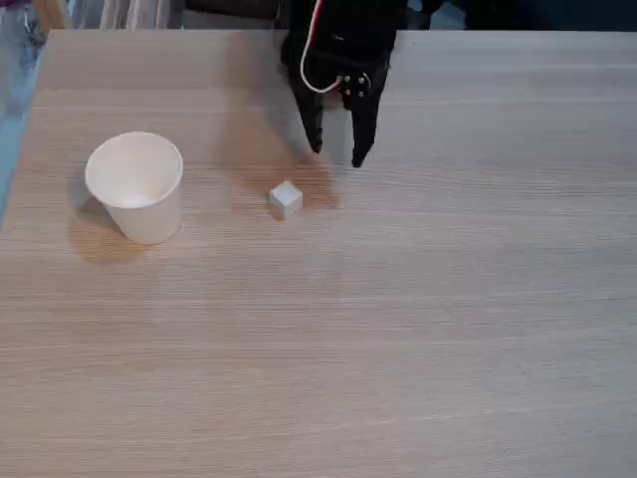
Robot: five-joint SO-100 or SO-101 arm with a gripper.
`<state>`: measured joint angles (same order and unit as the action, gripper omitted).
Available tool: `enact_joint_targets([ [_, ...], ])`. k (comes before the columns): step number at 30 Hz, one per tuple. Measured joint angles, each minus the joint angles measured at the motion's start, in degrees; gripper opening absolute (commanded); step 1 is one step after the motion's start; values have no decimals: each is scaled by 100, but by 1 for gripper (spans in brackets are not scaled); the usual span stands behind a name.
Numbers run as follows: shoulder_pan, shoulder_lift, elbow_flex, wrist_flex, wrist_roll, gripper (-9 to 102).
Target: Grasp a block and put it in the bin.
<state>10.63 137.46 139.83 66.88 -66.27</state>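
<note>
Pincer (336, 156), mine, black two-finger, hangs at 12 o'clock of the fixed view, fingers spread, nothing between them. Tiny white matte cube (286, 198) sits on the pale wood-grain table (418, 329) at about 7 o'clock from my fingertips, near but not touching. White tapered paper cup (136, 186) stands upright at 9 o'clock from the cube, well apart, mouth up.
</note>
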Motion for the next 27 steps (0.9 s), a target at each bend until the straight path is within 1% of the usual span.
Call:
enact_joint_targets([
  [7, 149, -220, 0, -334, 141, 38],
  [11, 229, -255, 0, -536, 26, 39],
  [19, 686, -378, 149, -1055, -325, 39],
  [22, 932, -519, 185, -1187, -431, 38],
  [27, 1081, -747, 211, -1345, -501, 38],
])
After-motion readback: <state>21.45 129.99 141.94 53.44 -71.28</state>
